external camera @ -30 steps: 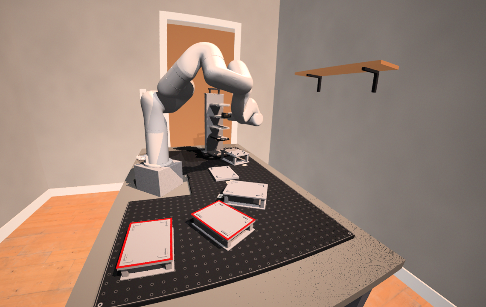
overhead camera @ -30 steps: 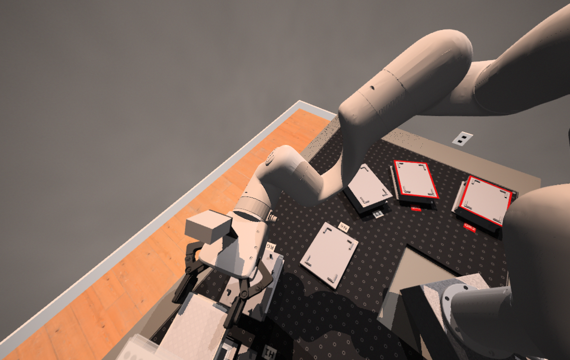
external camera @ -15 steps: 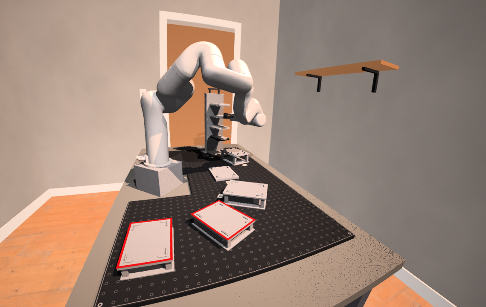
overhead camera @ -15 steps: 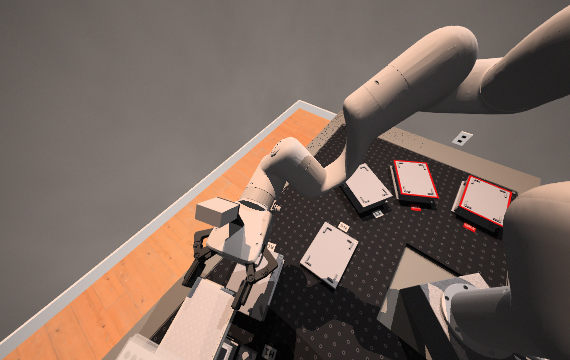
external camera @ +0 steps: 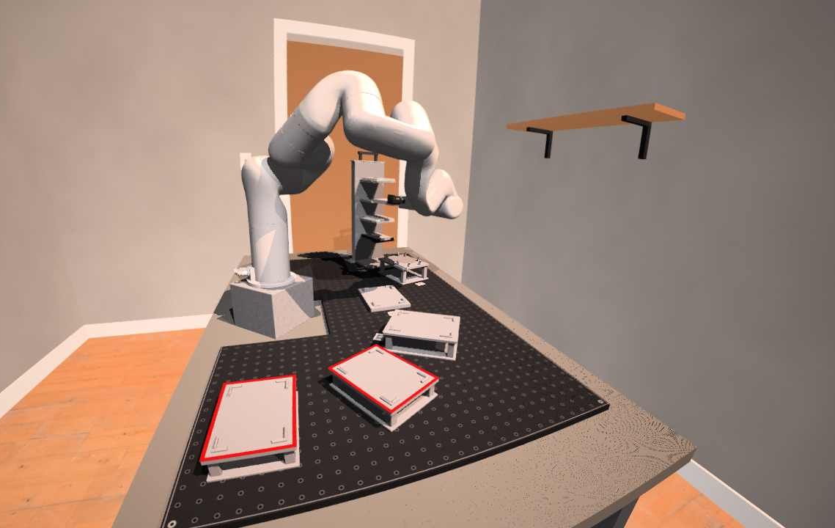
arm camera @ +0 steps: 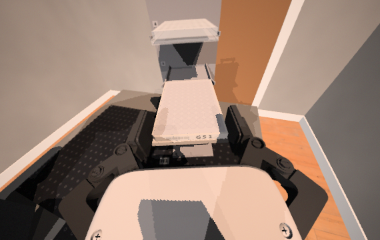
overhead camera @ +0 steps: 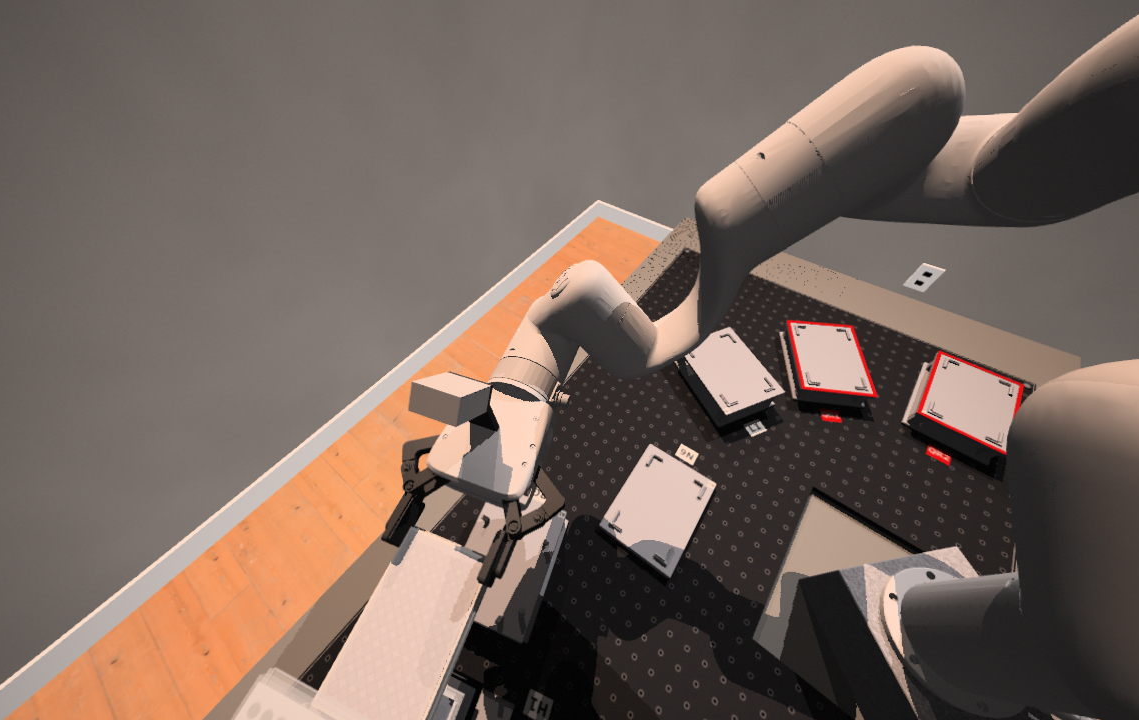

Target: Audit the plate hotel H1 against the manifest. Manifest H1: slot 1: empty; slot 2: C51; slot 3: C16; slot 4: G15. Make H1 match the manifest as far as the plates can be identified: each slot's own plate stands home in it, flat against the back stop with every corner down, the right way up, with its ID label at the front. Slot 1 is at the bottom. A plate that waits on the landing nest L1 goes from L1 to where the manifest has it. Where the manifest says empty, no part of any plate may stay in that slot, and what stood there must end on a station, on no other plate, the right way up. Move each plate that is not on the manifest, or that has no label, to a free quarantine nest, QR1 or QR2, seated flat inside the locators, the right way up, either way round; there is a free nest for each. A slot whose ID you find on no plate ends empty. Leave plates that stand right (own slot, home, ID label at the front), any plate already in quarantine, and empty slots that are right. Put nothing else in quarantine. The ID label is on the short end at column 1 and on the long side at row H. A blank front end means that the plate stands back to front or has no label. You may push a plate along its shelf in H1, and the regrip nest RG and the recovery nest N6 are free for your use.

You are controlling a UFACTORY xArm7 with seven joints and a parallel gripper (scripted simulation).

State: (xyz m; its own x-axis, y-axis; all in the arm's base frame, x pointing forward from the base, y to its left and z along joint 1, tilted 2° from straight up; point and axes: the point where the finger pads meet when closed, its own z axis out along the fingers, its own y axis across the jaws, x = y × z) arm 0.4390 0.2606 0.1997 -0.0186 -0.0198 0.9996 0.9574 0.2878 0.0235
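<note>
My gripper (overhead camera: 452,537) (external camera: 397,197) (arm camera: 189,117) is shut on the sides of a white well plate (overhead camera: 412,617) (arm camera: 187,107). I hold it level in the air in front of the plate hotel H1 (external camera: 360,196). The plate's near short end carries a label that reads about G51. In the wrist view the shelf (arm camera: 188,71) just behind the held plate is bare. A clear-sided plate (arm camera: 185,31) (overhead camera: 282,702) sits on a higher shelf. The lower shelves are hidden by the held plate.
Two red-rimmed quarantine nests (overhead camera: 828,358) (overhead camera: 967,402) (external camera: 249,413) (external camera: 380,377) stand far from the hotel. The landing nest (overhead camera: 730,367) (external camera: 421,325), the flat nest N6 (overhead camera: 658,510) (external camera: 384,297) and the regrip nest (external camera: 405,265) lie between. The arm's base (external camera: 269,301) stands at the left.
</note>
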